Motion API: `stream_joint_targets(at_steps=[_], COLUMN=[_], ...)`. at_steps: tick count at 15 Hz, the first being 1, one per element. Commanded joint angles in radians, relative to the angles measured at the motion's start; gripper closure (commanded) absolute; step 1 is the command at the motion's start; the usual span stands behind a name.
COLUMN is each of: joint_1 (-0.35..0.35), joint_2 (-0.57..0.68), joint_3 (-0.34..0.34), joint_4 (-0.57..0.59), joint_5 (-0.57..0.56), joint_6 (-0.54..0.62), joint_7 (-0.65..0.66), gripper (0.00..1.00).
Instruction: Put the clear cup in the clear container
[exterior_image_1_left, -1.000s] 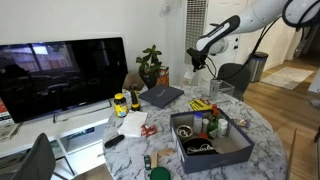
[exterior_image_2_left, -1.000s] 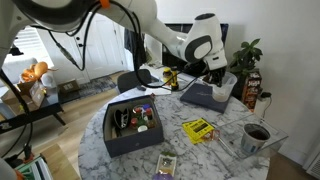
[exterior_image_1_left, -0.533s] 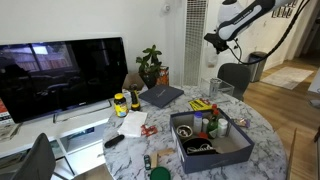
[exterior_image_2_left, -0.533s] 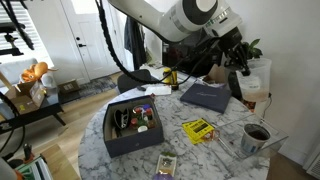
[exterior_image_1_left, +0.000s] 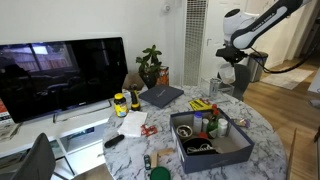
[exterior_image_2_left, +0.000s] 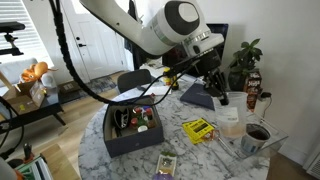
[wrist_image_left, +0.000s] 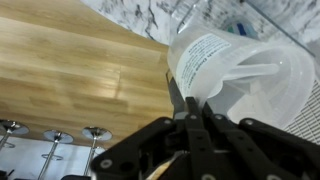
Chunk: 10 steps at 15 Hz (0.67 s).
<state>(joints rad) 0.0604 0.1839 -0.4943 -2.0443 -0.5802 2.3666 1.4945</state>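
One claw (wrist_image_left: 190, 100) is in play, and the wrist view shows it clenched: its two dark fingers (wrist_image_left: 182, 96) pinch the thin wall of the one clear cup (wrist_image_left: 235, 72) at the rim. The cup sticks out ahead of the fingertips, with faint print on its side. Wooden floor lies beyond the cup, and a strip of marbled tabletop (wrist_image_left: 150, 18) lies further out.

In an exterior view the claw (exterior_image_1_left: 233, 63) hangs above the far rim of the round tabletop (exterior_image_1_left: 262, 125). The single clear container (exterior_image_1_left: 214, 88) stands on the tabletop just below and beside it, apart from the fingers. Whether the cup is over the container's mouth cannot be told.

Nearer the camera than the claw sits one dark grey box (exterior_image_1_left: 212, 150) with several small bottles inside, too small to count. Between box and claw lies one yellow packet (exterior_image_1_left: 200, 105). Further off to that side are one dark flat lid (exterior_image_1_left: 160, 96), one potted plant (exterior_image_1_left: 150, 65), one yellow-labelled jar (exterior_image_1_left: 120, 104) and one television (exterior_image_1_left: 62, 78).

In an exterior view the claw (exterior_image_2_left: 218, 95) points down from the arm over the tabletop's far part. One mug (exterior_image_2_left: 255, 136) with a dark inside stands near it toward the camera, and the box is well apart on the opposite side.
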Motion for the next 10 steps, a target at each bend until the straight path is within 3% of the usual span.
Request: stream_joint_targets(at_steps=[1, 3, 4, 10], joint_1=[-0.103, -0.149, -0.136, -0.181], joint_2=[-0.029, -0.025, -0.01, 0.009], joint_3=[0.096, 0.123, 0.129, 0.15], joint_4=[-0.066, -0.072, -0.049, -0.01], joint_5=[0.056, 0.16, 0.08, 0.18], joint_6=[-0.014, 0.005, -0.014, 0.004], joint_7=[0.025, 0.031, 0.033, 0.061], gripper=[0.99, 0.99, 0.95, 0.99])
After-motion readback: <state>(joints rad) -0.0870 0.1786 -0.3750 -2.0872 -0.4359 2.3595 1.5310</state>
